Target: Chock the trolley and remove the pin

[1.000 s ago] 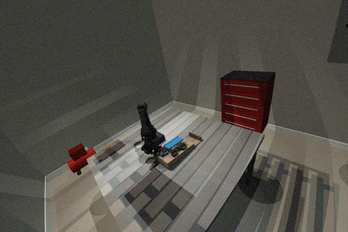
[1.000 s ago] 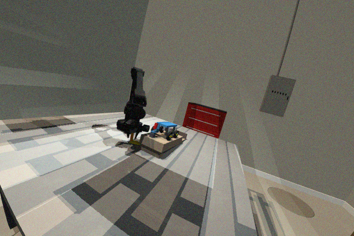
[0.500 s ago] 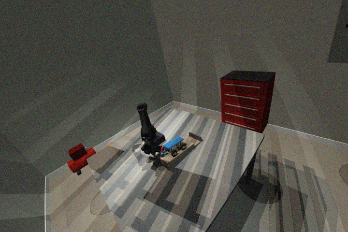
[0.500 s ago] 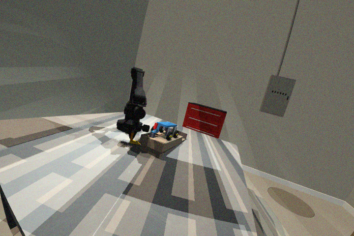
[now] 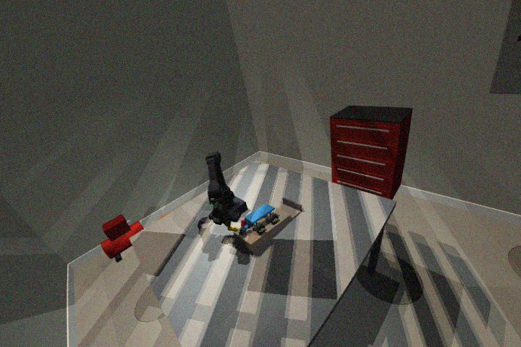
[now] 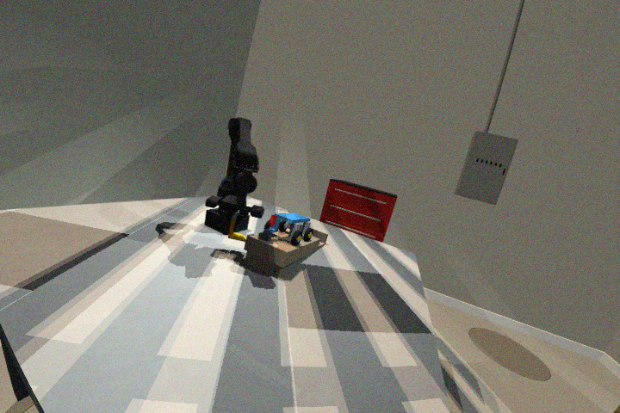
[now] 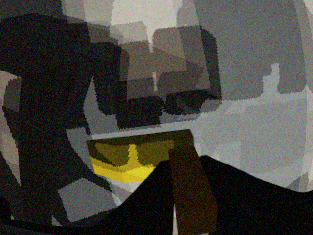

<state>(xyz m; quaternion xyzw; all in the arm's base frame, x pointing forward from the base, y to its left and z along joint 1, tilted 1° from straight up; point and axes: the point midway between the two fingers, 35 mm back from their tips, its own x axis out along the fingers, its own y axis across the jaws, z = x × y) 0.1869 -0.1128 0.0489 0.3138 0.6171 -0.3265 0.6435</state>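
Observation:
The yellow chock is held just off the table beside the end of the ramp where the pin is. Its orange handle stands up from it. My gripper reaches down over the chock and is shut on the orange handle. The blue-topped trolley stands on the tan ramp. The red-headed stop pin shows at the trolley's end nearest my arm. I cannot see the green tray in any view.
A red drawer cabinet stands beyond the table. A red cylinder-shaped machine sits at the table's left edge. A grey wall box hangs at the right.

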